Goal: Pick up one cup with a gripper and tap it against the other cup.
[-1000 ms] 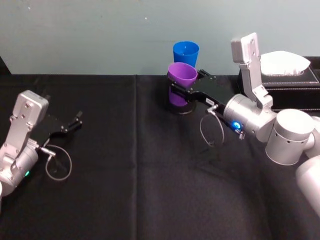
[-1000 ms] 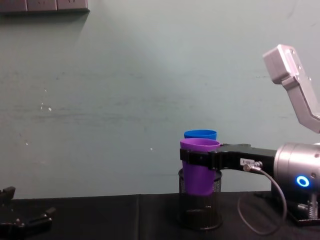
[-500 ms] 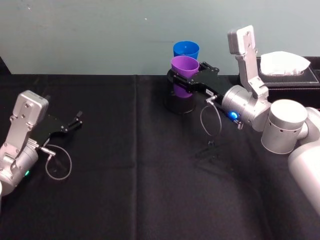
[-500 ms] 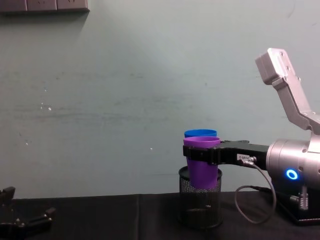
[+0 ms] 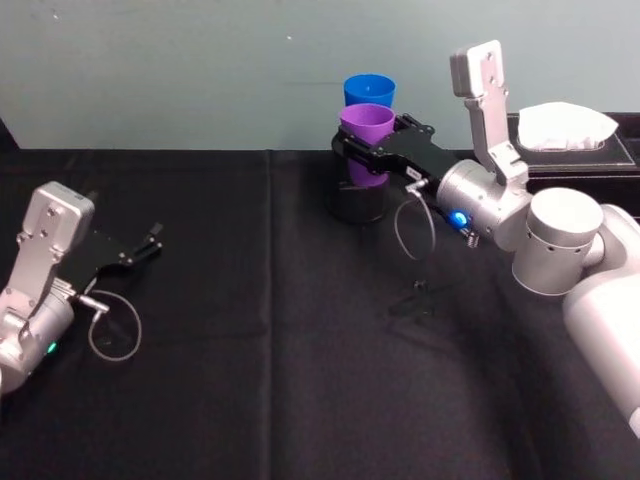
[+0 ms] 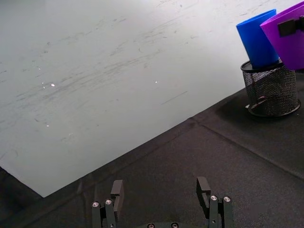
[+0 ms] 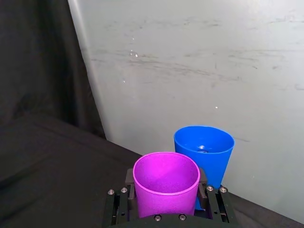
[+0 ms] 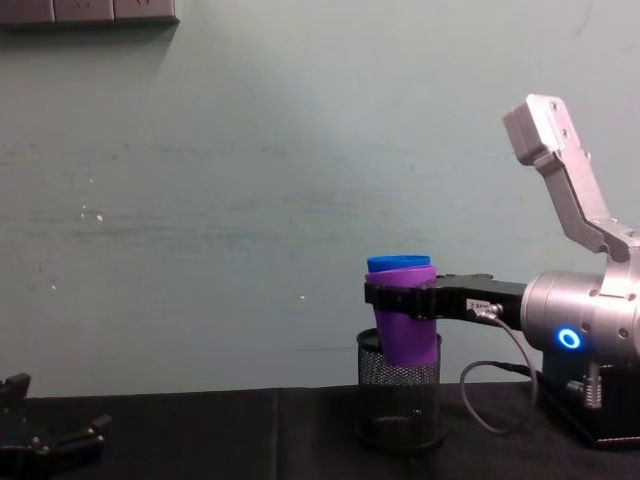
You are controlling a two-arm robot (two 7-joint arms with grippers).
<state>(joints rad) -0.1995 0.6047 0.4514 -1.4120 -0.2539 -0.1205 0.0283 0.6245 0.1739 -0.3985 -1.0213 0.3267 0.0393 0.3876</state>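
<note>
Currently: right tool (image 5: pixel 365 152) is clenched on the purple cup (image 5: pixel 366 128), one black finger on each side of the cup wall just below the rim. The cup is upright and held off the tabletop (image 5: pixel 300 350). In the chest view its base sits about level with the rim of the black mesh pen holder (image 8: pixel 400 400). The blue cup (image 5: pixel 368 90) is directly behind the purple one, toward the wall, with its rim slightly higher. The two are very close; contact cannot be confirmed. The blue cup stands in the holder. Left tool (image 5: pixel 150 240) lies low at the tabletop's left side, jaws released, well apart from both cups.
</note>
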